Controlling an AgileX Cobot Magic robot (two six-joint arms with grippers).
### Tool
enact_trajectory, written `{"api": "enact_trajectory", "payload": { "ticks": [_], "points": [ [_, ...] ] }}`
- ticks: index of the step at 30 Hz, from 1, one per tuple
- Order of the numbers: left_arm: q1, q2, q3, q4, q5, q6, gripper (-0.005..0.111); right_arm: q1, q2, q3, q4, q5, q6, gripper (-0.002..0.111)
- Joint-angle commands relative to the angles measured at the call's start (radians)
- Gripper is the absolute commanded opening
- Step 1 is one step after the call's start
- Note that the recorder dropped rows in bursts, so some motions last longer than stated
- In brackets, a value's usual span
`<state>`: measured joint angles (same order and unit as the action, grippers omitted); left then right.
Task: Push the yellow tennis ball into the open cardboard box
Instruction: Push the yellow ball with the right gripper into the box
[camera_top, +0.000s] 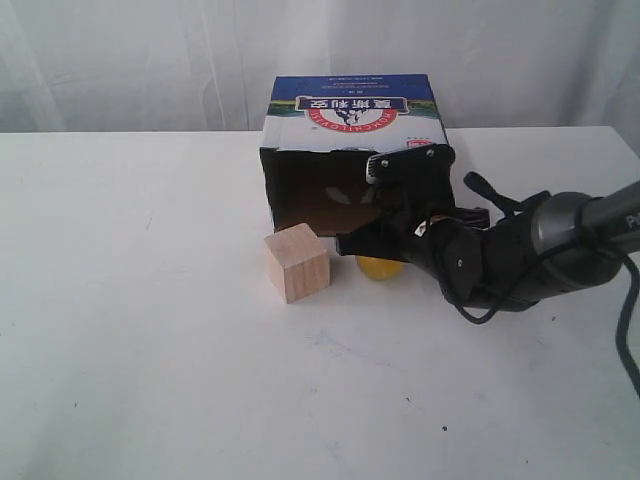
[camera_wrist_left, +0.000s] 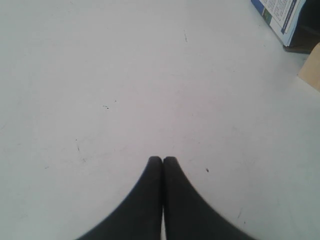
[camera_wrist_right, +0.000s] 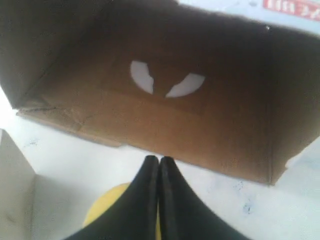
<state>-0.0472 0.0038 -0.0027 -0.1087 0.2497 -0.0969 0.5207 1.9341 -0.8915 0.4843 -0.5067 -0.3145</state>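
Note:
The yellow tennis ball (camera_top: 380, 269) lies on the white table just in front of the open cardboard box (camera_top: 355, 112), whose dark mouth faces the camera. My right gripper (camera_top: 348, 243) is shut and empty, and it reaches over the ball and covers its top. In the right wrist view the shut fingertips (camera_wrist_right: 159, 160) point at the brown inside of the box (camera_wrist_right: 200, 135), with the ball (camera_wrist_right: 107, 205) beneath them. My left gripper (camera_wrist_left: 163, 160) is shut and empty over bare table, and it does not show in the exterior view.
A pale wooden cube (camera_top: 297, 262) stands just left of the ball, near the box's left front corner, and shows again at the left edge of the right wrist view. The left wrist view catches the box corner (camera_wrist_left: 280, 12) and the cube edge (camera_wrist_left: 312, 70).

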Motion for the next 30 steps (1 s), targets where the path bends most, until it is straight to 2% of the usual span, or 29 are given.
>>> {"api": "enact_trajectory", "payload": {
  "ticks": [1, 5, 10, 13, 19, 30],
  "points": [
    [-0.006, -0.004, 0.003, -0.005, 0.005, -0.007, 0.0, -0.004, 0.0, 0.005, 0.004, -0.148, 0.004, 0.0],
    [-0.006, -0.004, 0.003, -0.005, 0.005, -0.007, 0.0, -0.004, -0.04, 0.005, 0.004, -0.179, 0.003, 0.0],
    [-0.006, -0.004, 0.003, -0.005, 0.005, -0.007, 0.0, -0.004, -0.142, 0.005, -0.02, 0.232, 0.03, 0.0],
    [-0.006, -0.004, 0.003, -0.005, 0.005, -0.007, 0.0, -0.004, -0.148, 0.005, -0.041, 0.365, 0.033, 0.0],
    [-0.006, -0.004, 0.003, -0.005, 0.005, -0.007, 0.0, -0.004, -0.076, -0.029, -0.041, 0.341, 0.035, 0.0],
    [-0.006, -0.004, 0.003, -0.005, 0.005, -0.007, 0.0, -0.035, 0.129, -0.29, -0.037, 0.304, 0.031, 0.0]
  ]
}}
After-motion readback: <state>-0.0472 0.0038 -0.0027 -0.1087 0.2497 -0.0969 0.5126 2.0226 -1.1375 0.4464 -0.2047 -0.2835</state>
